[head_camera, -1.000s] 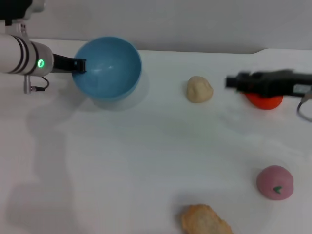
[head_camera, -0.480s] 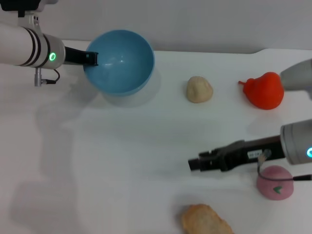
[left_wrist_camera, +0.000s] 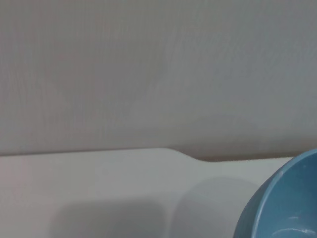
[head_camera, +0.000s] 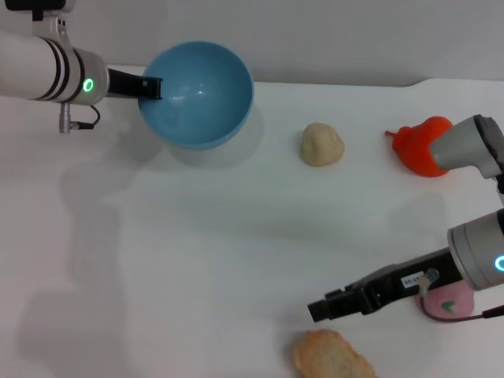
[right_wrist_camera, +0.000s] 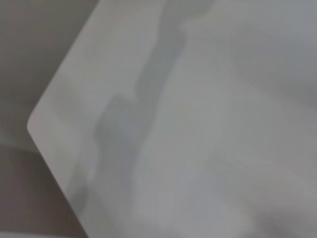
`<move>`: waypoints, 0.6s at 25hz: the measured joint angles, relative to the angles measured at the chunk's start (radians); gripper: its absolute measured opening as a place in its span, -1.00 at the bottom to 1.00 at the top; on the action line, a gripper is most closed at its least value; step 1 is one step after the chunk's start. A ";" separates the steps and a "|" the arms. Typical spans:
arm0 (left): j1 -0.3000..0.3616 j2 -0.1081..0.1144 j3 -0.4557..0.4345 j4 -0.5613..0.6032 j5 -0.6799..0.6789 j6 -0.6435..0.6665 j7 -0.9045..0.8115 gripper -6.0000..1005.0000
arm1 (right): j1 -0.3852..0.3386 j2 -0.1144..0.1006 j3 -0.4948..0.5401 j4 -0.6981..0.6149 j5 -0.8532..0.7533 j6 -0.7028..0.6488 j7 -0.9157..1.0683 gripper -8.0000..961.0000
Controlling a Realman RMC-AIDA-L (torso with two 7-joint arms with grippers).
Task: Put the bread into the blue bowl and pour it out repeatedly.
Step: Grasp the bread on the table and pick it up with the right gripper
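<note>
now the left gripper (head_camera: 151, 88) grips the blue bowl (head_camera: 198, 94) by its rim, near the table's (head_camera: 197, 260) far edge. the right gripper (head_camera: 319, 309) hangs just above the bread (head_camera: 331, 356) at the near edge. i cannot tell if its fingers are apart.

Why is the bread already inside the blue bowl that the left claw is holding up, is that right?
Not quite. The blue bowl gripped at its rim by the left claw is empty. The bread lies on the table at the near edge, just below the right claw. The head view shows it.
</note>
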 joint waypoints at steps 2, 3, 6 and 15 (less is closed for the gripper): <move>-0.001 0.000 0.000 0.005 0.000 0.000 0.000 -0.99 | 0.011 -0.002 0.003 0.011 -0.045 0.023 0.034 -0.10; -0.001 -0.001 0.000 0.009 0.000 0.001 0.000 -0.99 | 0.015 -0.001 0.003 0.013 -0.072 0.025 0.045 -0.11; -0.002 -0.001 -0.001 0.011 0.000 0.002 0.000 -0.99 | 0.023 0.005 0.002 0.013 -0.121 0.026 0.059 -0.11; -0.003 -0.002 -0.001 0.011 0.000 0.009 0.000 -0.99 | 0.038 0.006 -0.016 0.000 -0.160 0.039 0.104 -0.13</move>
